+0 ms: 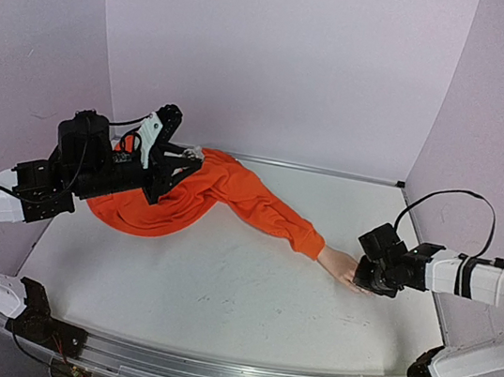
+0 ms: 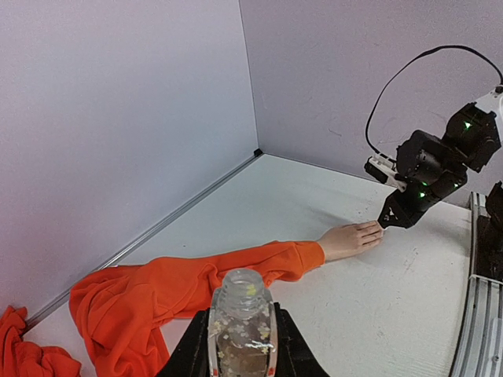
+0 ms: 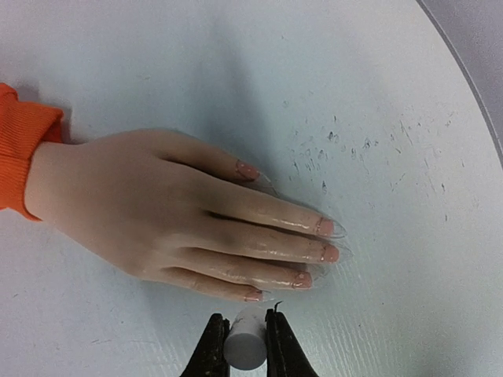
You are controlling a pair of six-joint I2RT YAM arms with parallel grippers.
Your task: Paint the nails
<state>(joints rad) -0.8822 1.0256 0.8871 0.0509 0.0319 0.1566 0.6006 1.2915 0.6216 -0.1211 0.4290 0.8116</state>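
Note:
The pale mannequin hand (image 3: 149,208) lies flat on the table, fingers outstretched, joined to an orange sleeve (image 1: 241,196). Its nails (image 3: 324,227) look pinkish with clear tips. My right gripper (image 3: 246,334) is shut on a white cylindrical brush cap (image 3: 246,347), right beside the little finger's nail (image 3: 253,295); the bristles are hidden. In the top view the right gripper (image 1: 361,281) hovers over the fingertips of the hand (image 1: 338,261). My left gripper (image 2: 242,353) is shut on a small clear glassy bottle (image 2: 242,318), open-mouthed and upright, held above the sleeve (image 2: 189,287) at the back left.
The bunched orange garment (image 1: 149,211) lies under the left arm near the back wall. The white table (image 1: 215,306) has walls on three sides. A metal rail (image 1: 206,371) runs along the near edge. A black cable (image 1: 450,194) loops over the right arm.

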